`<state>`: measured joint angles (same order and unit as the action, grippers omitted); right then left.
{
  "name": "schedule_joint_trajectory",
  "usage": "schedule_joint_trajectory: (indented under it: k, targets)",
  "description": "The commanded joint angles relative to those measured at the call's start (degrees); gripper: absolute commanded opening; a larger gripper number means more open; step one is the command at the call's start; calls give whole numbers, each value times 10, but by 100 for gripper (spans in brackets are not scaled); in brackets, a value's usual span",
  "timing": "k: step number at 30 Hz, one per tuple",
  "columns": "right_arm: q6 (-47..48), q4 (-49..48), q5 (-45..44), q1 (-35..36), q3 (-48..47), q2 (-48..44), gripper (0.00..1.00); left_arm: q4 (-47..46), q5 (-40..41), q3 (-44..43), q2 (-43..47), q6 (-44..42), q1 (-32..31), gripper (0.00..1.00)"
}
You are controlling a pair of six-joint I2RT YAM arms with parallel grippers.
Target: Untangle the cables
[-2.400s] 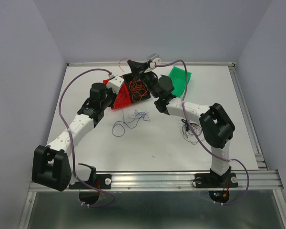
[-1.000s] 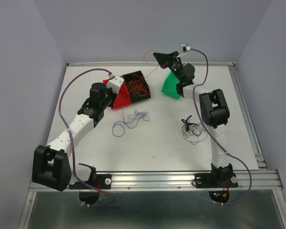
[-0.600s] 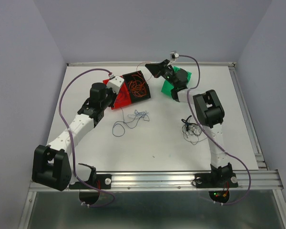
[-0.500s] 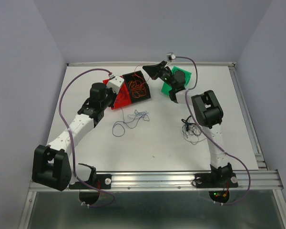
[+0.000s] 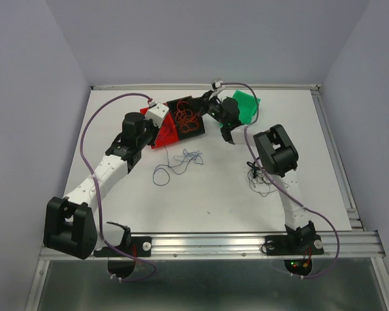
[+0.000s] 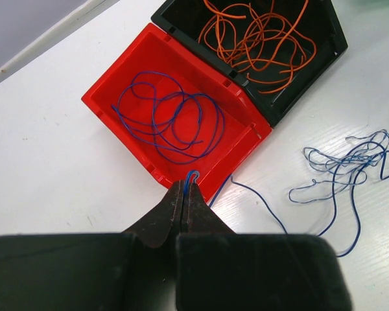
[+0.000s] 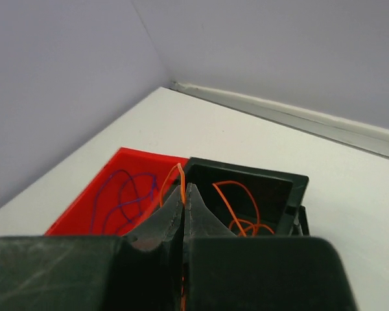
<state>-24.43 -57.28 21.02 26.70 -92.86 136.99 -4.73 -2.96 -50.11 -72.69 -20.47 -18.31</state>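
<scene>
Showing what overhead hides: left gripper [image 6: 184, 186] pinches a blue wire [image 6: 193, 173].

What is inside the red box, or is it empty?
Not empty: the red box holds a loose coil of blue wire lying on its floor.

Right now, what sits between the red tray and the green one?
The black tray of orange wires, with the right gripper shut on one at its rim; top view shows it.

A white tabletop [image 5: 201, 220] sits enclosed on three sides by plain pale-lilac walls [image 5: 201, 39] under even light, with an aluminium rail [image 5: 214, 243] along its near edge.
</scene>
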Motion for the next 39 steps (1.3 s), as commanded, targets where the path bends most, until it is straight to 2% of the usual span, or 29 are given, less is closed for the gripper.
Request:
schedule_joint_trajectory:
  k: [1, 10, 15, 20, 27, 31, 33, 34, 35, 36, 39]
  targets:
    - [95, 92, -80, 24, -11, -24, 1, -19, -6, 4, 15, 3, -2, 0]
    - [202, 284, -179, 62, -107, 17, 1, -19, -10, 4, 15, 2, -2, 0]
    - [261, 395, -246, 85, -196, 54, 1, -19, -10, 4, 14, 2, -2, 0]
    - [262, 457, -273, 88, -240, 79, 0, -18, -11, 3, 12, 2, -2, 0]
    - [254, 533, -265, 88, -278, 101, 1, -15, -14, 0, 8, 3, -2, 0]
    - [259, 537, -262, 89, -280, 101, 1, -14, -15, 0, 7, 3, -2, 0]
    - [259, 537, -262, 90, -280, 95, 3, -14, -16, 0, 8, 3, -2, 0]
    - [260, 536, -262, 92, -279, 88, 8, -14, -16, -1, 8, 2, -3, 0]
    - [260, 536, -260, 93, -279, 84, 14, -13, -16, -1, 8, 2, -2, 0]
    - [262, 534, -265, 97, -281, 77, 27, -13, -17, -1, 7, 3, -2, 0]
    - [264, 529, -274, 102, -284, 65, 30, -13, -17, -1, 6, 2, -3, 0]
